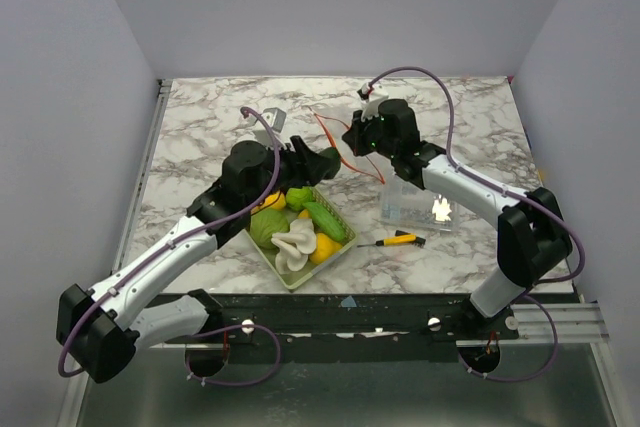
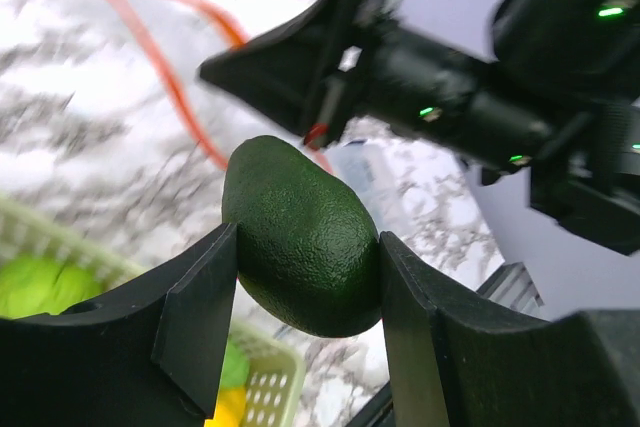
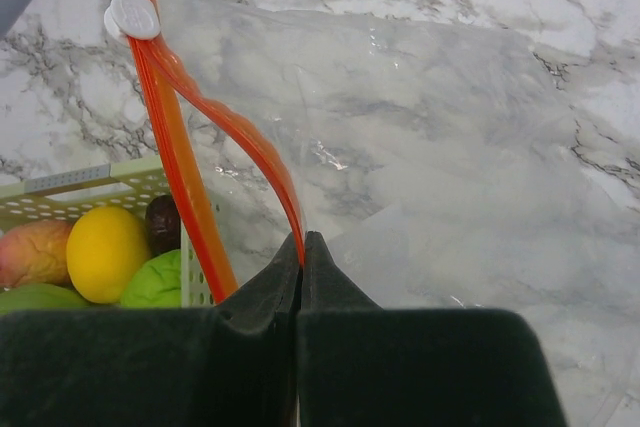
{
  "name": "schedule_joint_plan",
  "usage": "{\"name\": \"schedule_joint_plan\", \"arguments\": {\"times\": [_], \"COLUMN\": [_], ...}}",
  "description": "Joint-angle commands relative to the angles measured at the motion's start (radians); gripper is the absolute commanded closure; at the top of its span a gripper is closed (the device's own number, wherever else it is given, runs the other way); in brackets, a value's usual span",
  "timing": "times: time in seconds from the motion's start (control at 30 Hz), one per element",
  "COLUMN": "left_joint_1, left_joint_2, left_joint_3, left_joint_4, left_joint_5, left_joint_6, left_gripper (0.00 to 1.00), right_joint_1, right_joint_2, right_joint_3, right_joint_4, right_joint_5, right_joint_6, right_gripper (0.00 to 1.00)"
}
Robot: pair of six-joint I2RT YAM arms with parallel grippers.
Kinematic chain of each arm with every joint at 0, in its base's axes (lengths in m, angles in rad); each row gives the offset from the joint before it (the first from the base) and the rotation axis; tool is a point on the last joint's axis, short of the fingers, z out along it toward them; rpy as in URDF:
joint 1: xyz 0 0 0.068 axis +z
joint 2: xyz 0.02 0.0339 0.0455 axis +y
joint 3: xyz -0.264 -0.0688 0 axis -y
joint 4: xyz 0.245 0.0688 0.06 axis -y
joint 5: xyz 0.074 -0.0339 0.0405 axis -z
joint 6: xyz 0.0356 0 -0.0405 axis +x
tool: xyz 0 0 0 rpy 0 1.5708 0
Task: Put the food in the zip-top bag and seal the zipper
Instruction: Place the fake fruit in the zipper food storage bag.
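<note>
Marble table (image 1: 200, 137): left gripper (image 2: 305, 247) clamps a dark green food (image 2: 295, 197), raised at 8 o'clock of the right gripper (image 3: 302, 242), which is closed, pinching the zipper (image 3: 175, 147) of the bag (image 3: 420, 117). Other food (image 1: 295, 242) fills the basket (image 1: 322, 269) at 6 o'clock.

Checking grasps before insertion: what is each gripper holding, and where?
Left gripper clamps the dark green oval plastic toy fruit across its middle; right gripper pinches the clear plastic bag's red-orange zipper strip.

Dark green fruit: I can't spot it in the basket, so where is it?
Left wrist view: the fruit is gripped in the left gripper, beside the red zipper, beyond the basket.
</note>
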Motion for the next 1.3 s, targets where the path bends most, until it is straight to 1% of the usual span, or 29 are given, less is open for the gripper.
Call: {"name": "schedule_joint_plan", "arguments": {"times": [0.0, 0.1, 0.2, 0.33, 0.43, 0.57, 0.67, 0.73, 0.8, 0.93, 1.03, 1.17, 1.27], "left_joint_1": [-0.002, -0.002, 0.006, 0.026, 0.041, 0.042, 0.042, 0.042, 0.041, 0.023, 0.022, 0.022, 0.022], "left_joint_2": [0.038, 0.056, 0.101, 0.158, 0.183, 0.206, 0.237, 0.273, 0.297, 0.331, 0.374, 0.427, 0.472], "left_joint_3": [0.027, -0.003, -0.006, 0.004, -0.008, -0.01, 0.004, 0.053, 0.092, 0.198, 0.277, 0.378, 0.472], "left_joint_4": [0.267, 0.403, 0.5, 0.54, 0.531, 0.472, 0.409, 0.315, 0.26, 0.064, -0.047, -0.108, -0.186], "left_joint_5": [0.089, 0.052, 0.034, 0.032, 0.006, -0.071, -0.088, -0.074, -0.042, -0.1, -0.051, 0.05, 0.105], "left_joint_6": [0.126, 0.12, 0.122, 0.125, 0.132, 0.149, 0.138, 0.128, 0.13, 0.136, 0.176, 0.175, 0.167], "left_gripper": [1.0, 1.0, 1.0, 1.0, 1.0, 1.0, 1.0, 1.0, 1.0, 1.0, 1.0, 0.99, 0.8], "right_joint_1": [-0.003, -0.003, -0.002, -0.004, -0.007, -0.009, -0.012, -0.012, -0.012, -0.012, -0.012, -0.012, -0.015], "right_joint_2": [-0.055, -0.059, -0.059, -0.074, -0.091, -0.109, -0.112, -0.111, -0.106, -0.105, -0.114, -0.112, -0.106], "right_joint_3": [0.045, 0.074, 0.103, 0.118, 0.122, 0.12, 0.129, 0.129, 0.128, 0.136, 0.135, 0.144, 0.152], "right_joint_4": [-0.07, -0.109, -0.136, -0.153, -0.152, -0.141, -0.136, -0.12, -0.106, -0.103, -0.099, -0.099, -0.099], "right_joint_5": [0.01, 0.048, 0.029, 0.029, 0.01, 0.009, 0.019, 0.003, -0.008, 0.0, 0.003, 0.028, 0.061], "right_joint_6": [0.058, 0.062, 0.079, 0.153, 0.198, 0.223, 0.229, 0.234, 0.241, 0.24, 0.242, 0.245, 0.25], "right_gripper": [0.99, 0.99, 0.99, 0.99, 0.99, 0.99, 0.99, 0.99, 0.99, 0.99, 0.99, 1.0, 0.99]}}
